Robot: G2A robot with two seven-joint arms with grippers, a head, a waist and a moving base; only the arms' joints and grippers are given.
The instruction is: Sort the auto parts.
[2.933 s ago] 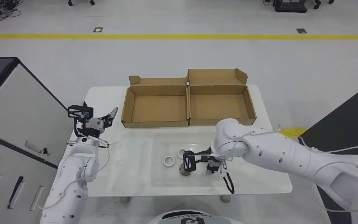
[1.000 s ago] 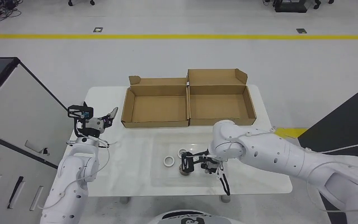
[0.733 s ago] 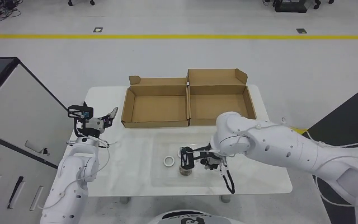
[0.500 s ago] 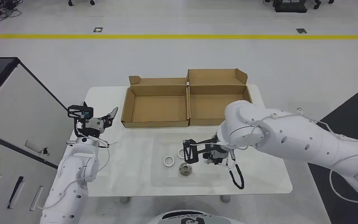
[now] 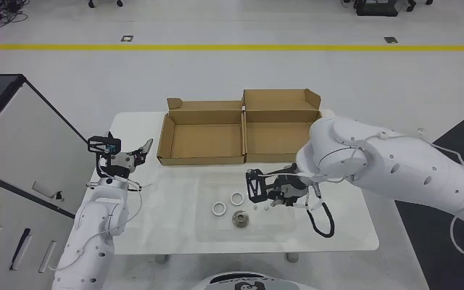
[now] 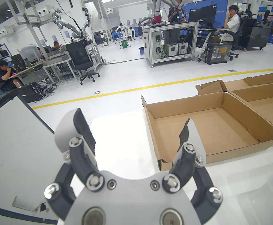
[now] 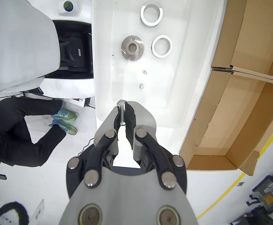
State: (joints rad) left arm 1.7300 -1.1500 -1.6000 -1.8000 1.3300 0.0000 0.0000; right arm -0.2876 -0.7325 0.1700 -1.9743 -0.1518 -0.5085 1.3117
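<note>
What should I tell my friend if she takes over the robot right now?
Left gripper: open, holding nothing, by the table edge near the left-side box.
Right gripper: shut on a bolt, lifted above the table in front of the right-side box.
On the table: two rings, a flange and two small metal pieces.
Done: one bolt picked up; both boxes are empty.
Left: put the bolt in a box, then sort everything else.

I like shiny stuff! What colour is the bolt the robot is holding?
Silvery grey. The bolt shows best in the right wrist view.
</note>
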